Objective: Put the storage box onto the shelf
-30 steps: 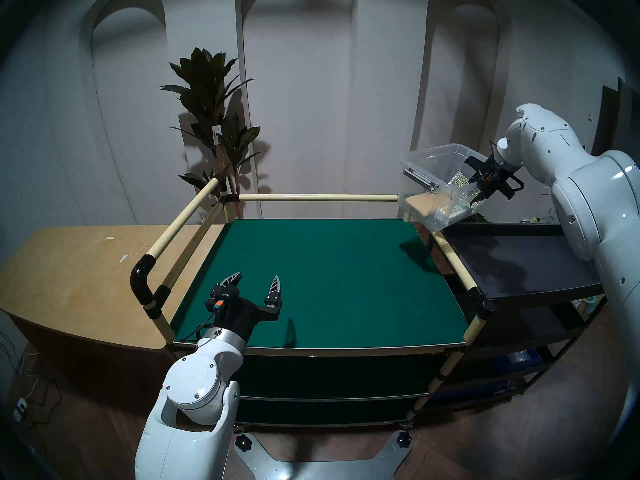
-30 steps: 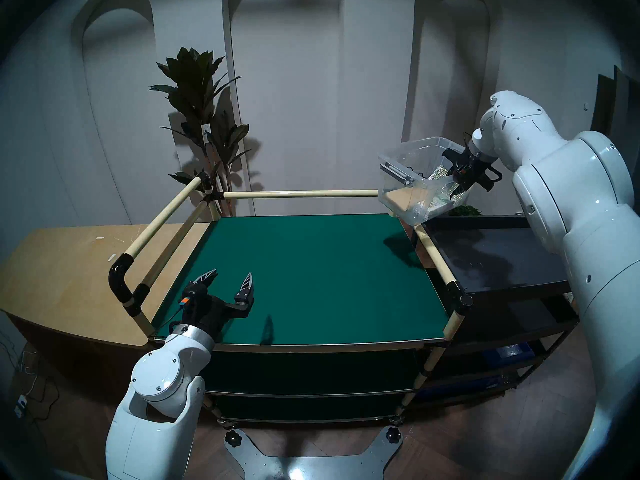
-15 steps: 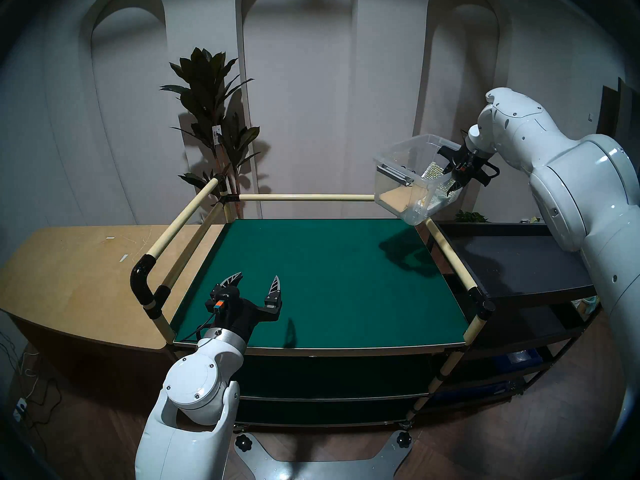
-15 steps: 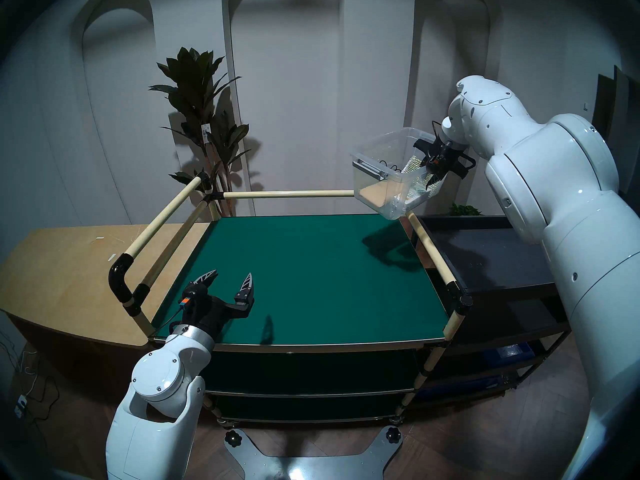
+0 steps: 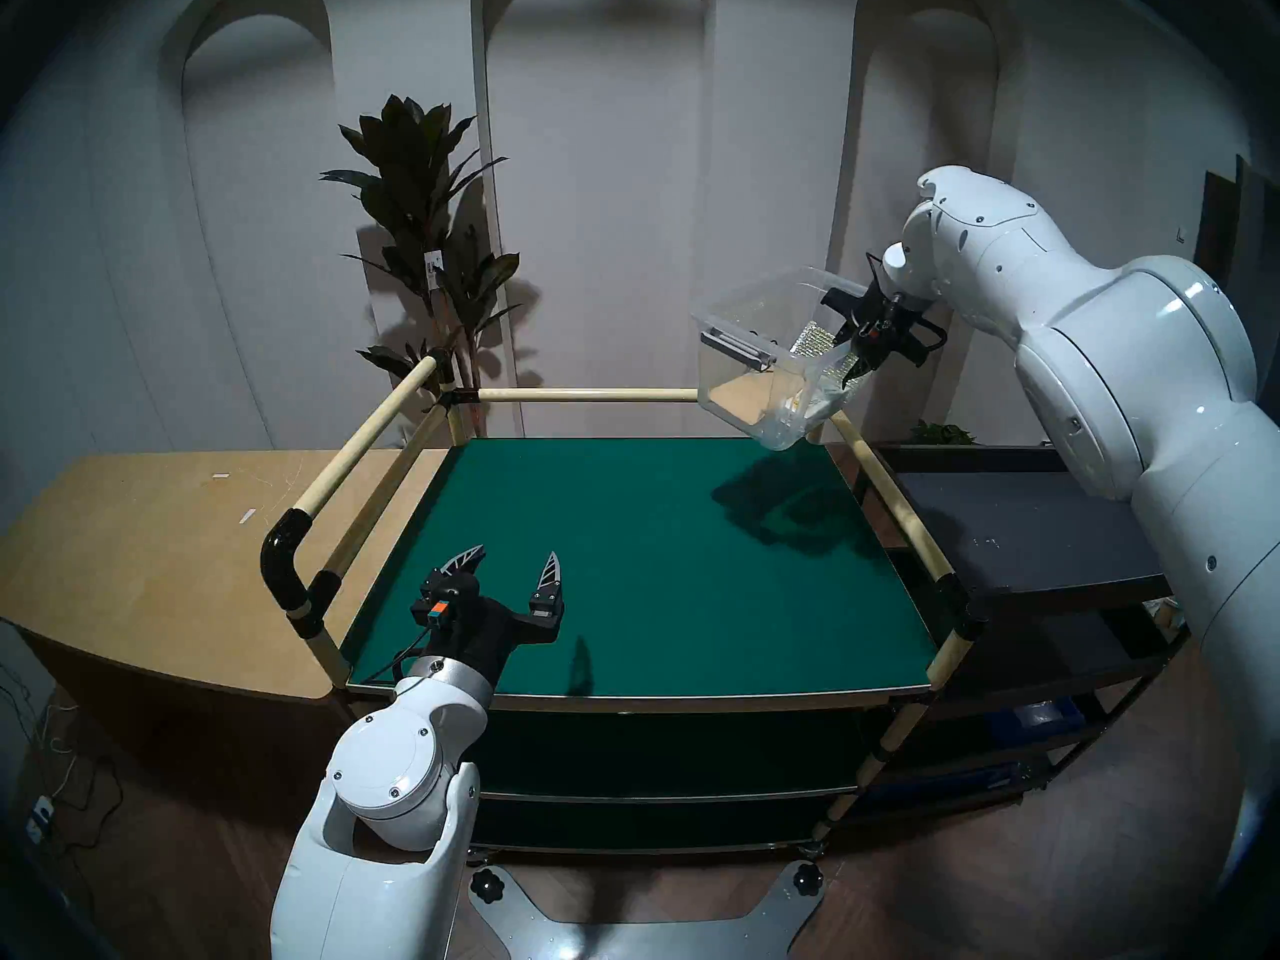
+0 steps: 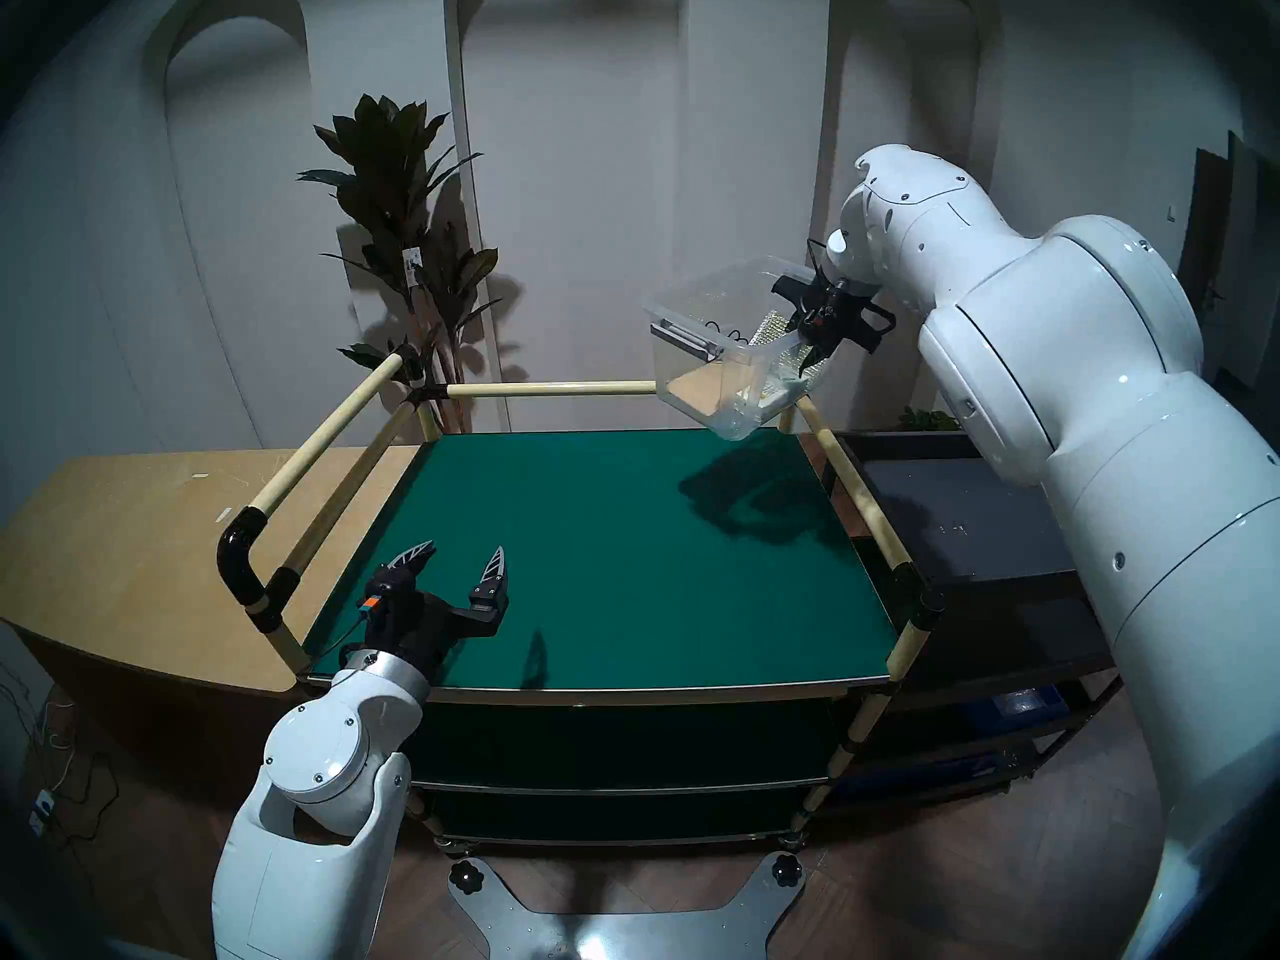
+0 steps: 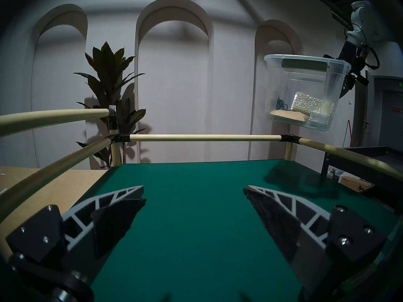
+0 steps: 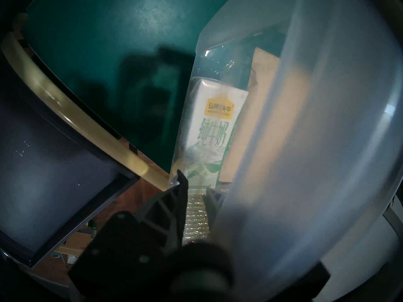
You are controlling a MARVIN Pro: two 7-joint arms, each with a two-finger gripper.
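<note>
Above the far right corner of the rack, the right gripper (image 5: 857, 364) is clamped shut on one end wall of the clear, lidless rectangular plastic storage box (image 5: 762, 363), one finger inside the wall and one outside. Held from that single end, the box hangs tilted in the air, clear of the cream tube rail (image 5: 893, 501) and over the green felt-like top deck (image 5: 623, 564) of the large multi-tier shelf (image 5: 429, 692). A glittery pad (image 7: 309, 103), a tan packet (image 7: 287, 118) and a white milk carton (image 8: 216, 129) lie inside it. The step in hand appears to be carrying the box inward and setting it down. Doing it well likely means bringing it further over the deck, levelling it so nothing slides, lowering until the base sits flat, and only then letting go. A one-sided grip could slip if hurried. The left gripper (image 5: 512, 567) hovers empty, jaws apart, over the near left of the deck, well apart from the box.
</note>
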